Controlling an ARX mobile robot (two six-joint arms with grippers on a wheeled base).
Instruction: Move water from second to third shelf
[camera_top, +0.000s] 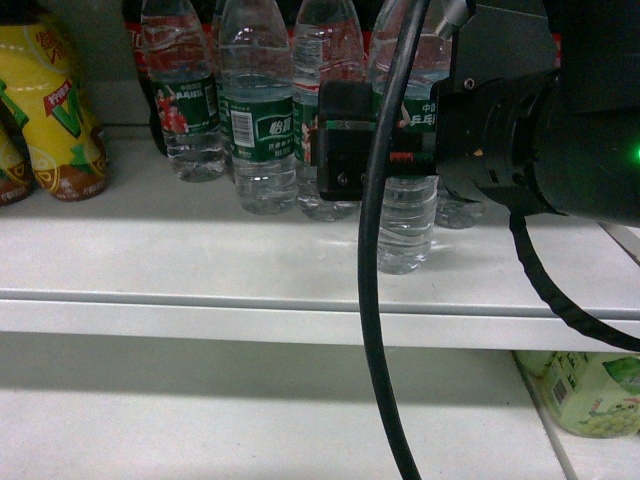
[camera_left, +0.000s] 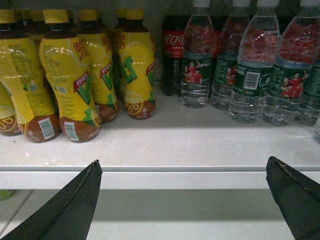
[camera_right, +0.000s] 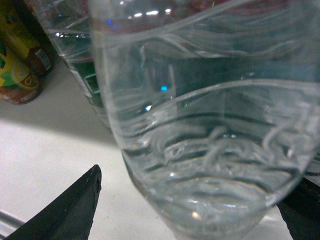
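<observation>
Several water bottles with green labels stand in a cluster on the white shelf (camera_top: 300, 290). One water bottle (camera_top: 405, 225) stands nearest the front edge and fills the right wrist view (camera_right: 200, 125). My right gripper (camera_right: 195, 200) is open around its lower part. The left finger (camera_right: 80, 205) is clear of the bottle and the right finger (camera_right: 305, 215) is at its side. In the head view one black finger (camera_top: 345, 150) shows left of this bottle. My left gripper (camera_left: 184, 165) hangs open and empty before the shelf's front edge, with more water bottles (camera_left: 250, 75) at the upper right.
Yellow-labelled tea bottles (camera_left: 65, 75) fill the shelf's left part, with dark cola bottles (camera_left: 172, 50) behind. A black cable (camera_top: 375, 300) hangs down across the head view. A lower shelf (camera_top: 250, 420) carries a green-labelled bottle (camera_top: 590, 390) at the right.
</observation>
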